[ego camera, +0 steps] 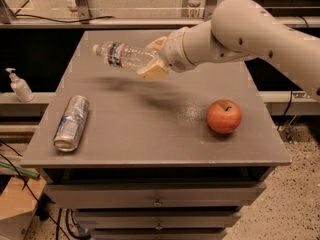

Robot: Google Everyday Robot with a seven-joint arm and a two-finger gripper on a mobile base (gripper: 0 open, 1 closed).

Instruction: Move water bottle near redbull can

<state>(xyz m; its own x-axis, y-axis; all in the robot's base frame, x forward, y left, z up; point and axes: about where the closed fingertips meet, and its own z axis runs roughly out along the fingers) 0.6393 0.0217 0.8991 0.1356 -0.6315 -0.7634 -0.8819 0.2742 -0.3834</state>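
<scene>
The water bottle (122, 56) is clear crinkled plastic with a pale label band, held lying sideways in the air above the back middle of the grey table (155, 134), cap pointing left. My gripper (155, 60) is shut on the bottle's base end, its tan fingers (152, 70) around it, with the white arm reaching in from the right. The redbull can (71, 122) is a slim silver-blue can lying on its side near the table's front left edge. The bottle is well above and to the right of the can.
A red apple (224, 116) sits on the table's right side. A white pump dispenser bottle (20, 87) stands on a ledge left of the table. Drawers are below the tabletop; cables hang at lower left.
</scene>
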